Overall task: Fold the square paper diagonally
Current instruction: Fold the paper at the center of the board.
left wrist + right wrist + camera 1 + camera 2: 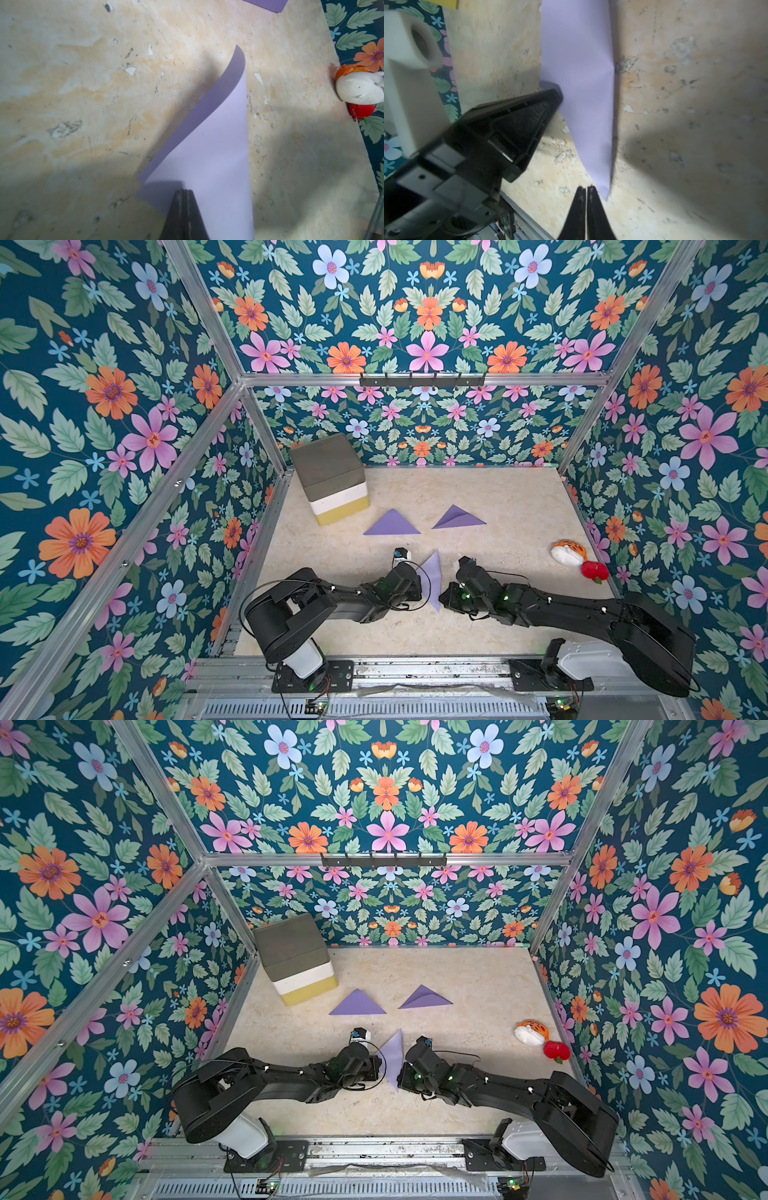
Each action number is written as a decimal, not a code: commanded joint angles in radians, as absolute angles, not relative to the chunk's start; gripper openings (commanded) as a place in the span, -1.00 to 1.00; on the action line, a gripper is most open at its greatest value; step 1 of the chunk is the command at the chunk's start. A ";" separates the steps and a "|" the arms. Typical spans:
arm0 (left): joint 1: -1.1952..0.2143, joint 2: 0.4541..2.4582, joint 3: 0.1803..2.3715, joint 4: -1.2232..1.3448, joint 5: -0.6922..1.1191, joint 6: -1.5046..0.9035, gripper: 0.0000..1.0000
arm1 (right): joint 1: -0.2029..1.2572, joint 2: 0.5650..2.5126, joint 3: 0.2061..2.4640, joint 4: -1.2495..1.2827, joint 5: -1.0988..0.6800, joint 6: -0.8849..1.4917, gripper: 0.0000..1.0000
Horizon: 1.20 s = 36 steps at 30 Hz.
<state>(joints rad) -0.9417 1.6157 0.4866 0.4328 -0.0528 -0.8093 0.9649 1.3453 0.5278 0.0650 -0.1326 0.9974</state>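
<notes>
The square paper (433, 578) (395, 1057) is lilac and lies between my two arms near the front of the table, folded over into a narrow triangle. In the left wrist view its upper flap (218, 135) curls up off the darker layer beneath. My left gripper (420, 588) (184, 190) is shut, and its tips rest on the paper at one corner. The right wrist view shows those left fingers (550, 104) touching the paper's (581, 62) side edge. My right gripper (441, 598) (586, 188) is shut too, just beside the paper's near point, with nothing between its fingers.
Two folded lilac triangles (392, 524) (457, 518) lie further back. A stack of grey, white and yellow foam blocks (332, 477) stands at the back left. A tiger plush (569, 551) and a red plush fruit (594, 570) sit by the right wall.
</notes>
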 commanded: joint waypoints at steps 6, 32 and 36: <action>-0.939 1.637 0.474 0.144 -0.080 -0.813 -1.00 | 0.968 1.440 0.547 0.108 -0.181 0.996 -0.85; -0.940 1.650 0.444 0.214 -0.027 -0.762 -1.00 | 0.957 1.169 0.422 0.000 -0.160 0.918 -0.84; -0.949 1.650 0.447 0.235 0.014 -0.719 -1.00 | 0.768 1.139 0.405 0.126 -0.308 0.864 -0.83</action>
<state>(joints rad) -0.9424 1.6325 0.4618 0.5121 -0.0425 -0.7727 0.8379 1.1484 0.4091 0.0414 -0.2096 0.9325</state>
